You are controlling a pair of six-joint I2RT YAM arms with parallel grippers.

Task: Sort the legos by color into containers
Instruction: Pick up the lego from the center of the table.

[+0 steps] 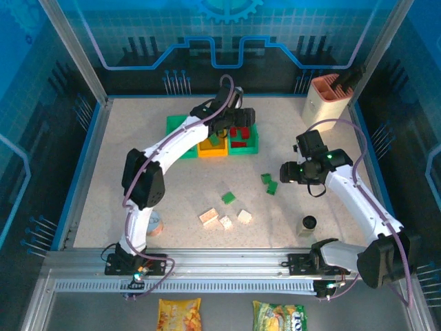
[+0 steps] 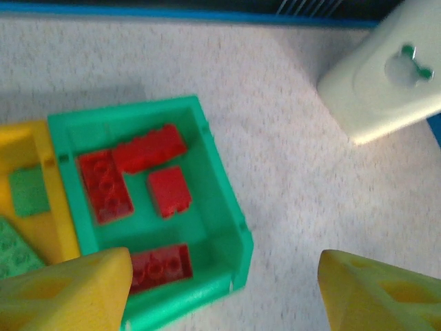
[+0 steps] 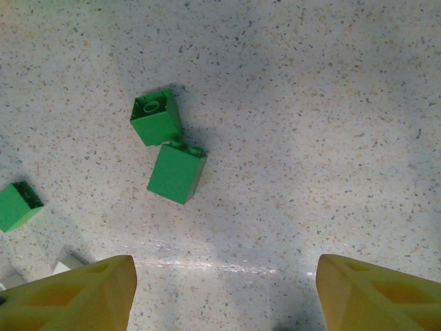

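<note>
Sorting is partly done. In the containers [image 1: 178,126] at 12 o'clock, the right green bin [image 2: 229,207] holds four red legos [image 2: 103,185] and the yellow-orange bin [image 2: 21,148] holds green ones; the left fingers [image 2: 65,289] are spread and empty above the green bin's near wall. Left to sort on the worktop [image 1: 124,131]: three cream bricks [image 1: 225,222] near 6 o'clock and three green bricks [image 3: 177,172] toward 3 o'clock. The right fingers [image 3: 69,293] stand apart, holding nothing, with two green bricks ahead at roughly 11 o'clock, well apart from both tips.
</note>
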